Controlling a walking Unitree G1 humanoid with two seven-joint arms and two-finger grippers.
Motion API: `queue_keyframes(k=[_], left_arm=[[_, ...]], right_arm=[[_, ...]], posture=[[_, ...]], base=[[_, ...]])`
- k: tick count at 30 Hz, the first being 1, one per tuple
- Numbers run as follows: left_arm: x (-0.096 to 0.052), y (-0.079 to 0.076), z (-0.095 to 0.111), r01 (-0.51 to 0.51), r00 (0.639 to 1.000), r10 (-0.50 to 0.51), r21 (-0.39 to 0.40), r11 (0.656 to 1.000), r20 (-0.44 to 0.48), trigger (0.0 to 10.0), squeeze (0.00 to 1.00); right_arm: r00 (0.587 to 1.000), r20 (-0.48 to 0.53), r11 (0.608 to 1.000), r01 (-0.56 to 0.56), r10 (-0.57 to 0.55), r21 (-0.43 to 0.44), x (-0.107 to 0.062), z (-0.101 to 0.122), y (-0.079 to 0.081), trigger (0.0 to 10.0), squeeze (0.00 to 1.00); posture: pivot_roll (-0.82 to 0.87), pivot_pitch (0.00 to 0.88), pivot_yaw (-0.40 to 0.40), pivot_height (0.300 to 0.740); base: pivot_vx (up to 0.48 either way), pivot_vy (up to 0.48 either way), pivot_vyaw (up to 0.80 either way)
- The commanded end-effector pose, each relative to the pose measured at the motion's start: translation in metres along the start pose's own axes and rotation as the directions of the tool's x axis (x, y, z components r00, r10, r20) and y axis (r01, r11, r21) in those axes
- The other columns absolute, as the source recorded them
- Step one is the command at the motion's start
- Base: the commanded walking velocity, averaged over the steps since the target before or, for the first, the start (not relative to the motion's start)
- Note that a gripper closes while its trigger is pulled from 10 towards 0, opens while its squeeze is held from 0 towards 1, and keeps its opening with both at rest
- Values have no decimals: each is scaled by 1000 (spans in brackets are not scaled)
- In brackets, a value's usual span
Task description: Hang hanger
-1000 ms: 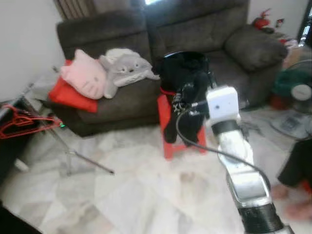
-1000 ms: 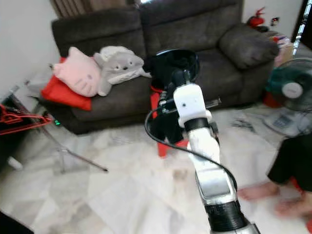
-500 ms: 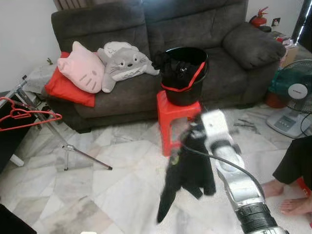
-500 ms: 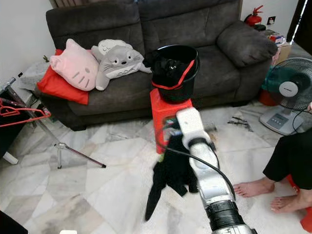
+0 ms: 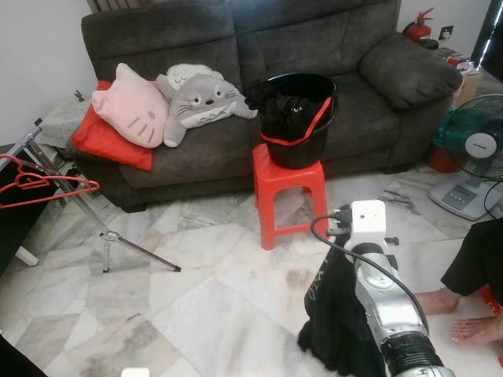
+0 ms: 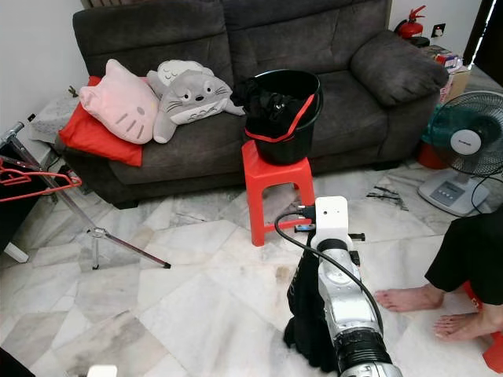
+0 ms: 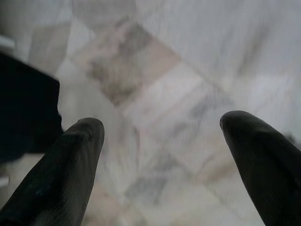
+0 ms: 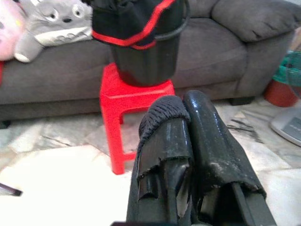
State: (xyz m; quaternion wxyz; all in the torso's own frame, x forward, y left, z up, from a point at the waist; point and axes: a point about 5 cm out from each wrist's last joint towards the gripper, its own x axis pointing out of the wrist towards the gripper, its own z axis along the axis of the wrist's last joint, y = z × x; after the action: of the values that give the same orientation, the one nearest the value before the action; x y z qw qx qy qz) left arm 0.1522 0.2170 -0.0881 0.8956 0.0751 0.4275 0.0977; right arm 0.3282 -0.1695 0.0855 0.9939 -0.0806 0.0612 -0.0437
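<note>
The red hanger (image 5: pixel 35 184) we mean to hang sits far off at our left, on the arm of a metal rack (image 5: pixel 94 224) that stands splay-legged on the marble floor (image 5: pixel 196 306). Well apart from it, our right pincer (image 8: pixel 181 106) is clamped on a black garment (image 5: pixel 334 318), a fold of cloth pinched between its closed fingers, the rest drooping beside our forearm nearly to the floor. Our left pincer (image 7: pixel 162 136) hangs idle with its fingers spread over bare tiles.

The hazards, as we judge them: the trailing cloth could drag or catch underfoot as we cross to the rack, and a thin pinch could slip and drop the garment. The rack's angled legs lie in our path and could be kicked, toppling the hanger.

Around us, a black bucket (image 5: pixel 297 118) stuffed with dark clothes sits on a red stool (image 5: pixel 287 192) before a grey sofa (image 5: pixel 354 55) carrying a pink cushion (image 5: pixel 134 110) and a grey plush (image 5: pixel 196 98). A fan (image 5: pixel 475 157) stands to the right, and a person's bare feet (image 5: pixel 464 314) rest just beside our right arm.
</note>
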Motion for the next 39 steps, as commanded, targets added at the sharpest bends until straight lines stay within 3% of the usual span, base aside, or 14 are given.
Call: queue_keyframes(k=[1,4,7,8,9,10,14,15,18,19,22,26,31,39], left_arm=[[1,8,2,-19,1000,19,-10,1000,14,10000,0],[4,10,17,-32,996,35,-48,998,84,10000,0],[4,11,47,-27,962,51,-92,995,267,10000,0],[4,11,47,-27,962,51,-92,995,267,10000,0],[3,10,54,-19,949,50,-101,995,312,10000,0],[-1,7,68,-2,911,47,-110,994,409,10000,0],[-11,1,85,25,848,37,-109,994,529,10000,0],[-11,1,85,25,848,37,-109,994,529,10000,0],[-24,-8,97,50,778,-15,-38,998,629,10000,0],[-24,-8,97,50,778,-15,-38,998,629,10000,0],[-37,-13,107,60,727,-14,-43,997,686,10000,0],[-46,-18,109,64,706,-23,-31,997,708,10000,0],[-50,-19,109,64,703,-27,-25,998,711,10000,0],[-60,-25,110,63,701,-23,-31,998,713,10000,0]], right_arm=[[999,42,1000,-22,22,8,3,9,7,10000,0],[999,42,1000,-20,20,4,2,5,6,10000,0],[999,46,1000,-18,18,-6,-4,-1,1,10000,0],[999,46,1000,-18,18,-6,-4,-1,1,10000,0],[999,47,1000,-20,20,-16,-5,-3,0,10000,0],[999,35,999,-17,18,-31,-9,-9,-4,10000,0],[1000,16,999,1,-1,-39,-14,-18,-13,10000,0],[1000,16,999,1,-1,-39,-14,-18,-13,10000,0],[999,31,998,7,-5,-67,-16,-19,-21,10000,0],[999,31,998,7,-5,-67,-16,-19,-21,10000,0],[999,51,997,-1,5,-78,-20,-18,-27,10000,0],[999,53,995,12,-7,-95,-23,-19,-33,10000,0],[998,55,995,15,-10,-100,-24,-19,-35,10000,0],[996,70,984,-46,59,-171,-37,-19,-30,10000,0]], posture=[[-242,0,177,740],[-242,0,169,740],[-240,0,155,740],[-240,0,155,740],[-238,0,150,740],[-234,0,142,740],[-234,0,135,740],[-234,0,135,740],[-236,0,123,740],[-236,0,123,740],[-218,0,107,740],[-219,0,95,740],[-219,0,95,740],[-170,0,61,740]], base=[[0,0,0],[0,0,0],[0,0,0],[0,0,0],[0,0,0],[0,0,0],[0,0,0],[0,0,0],[0,0,0],[0,0,0],[0,0,0],[0,0,0],[0,0,0],[0,0,655]])
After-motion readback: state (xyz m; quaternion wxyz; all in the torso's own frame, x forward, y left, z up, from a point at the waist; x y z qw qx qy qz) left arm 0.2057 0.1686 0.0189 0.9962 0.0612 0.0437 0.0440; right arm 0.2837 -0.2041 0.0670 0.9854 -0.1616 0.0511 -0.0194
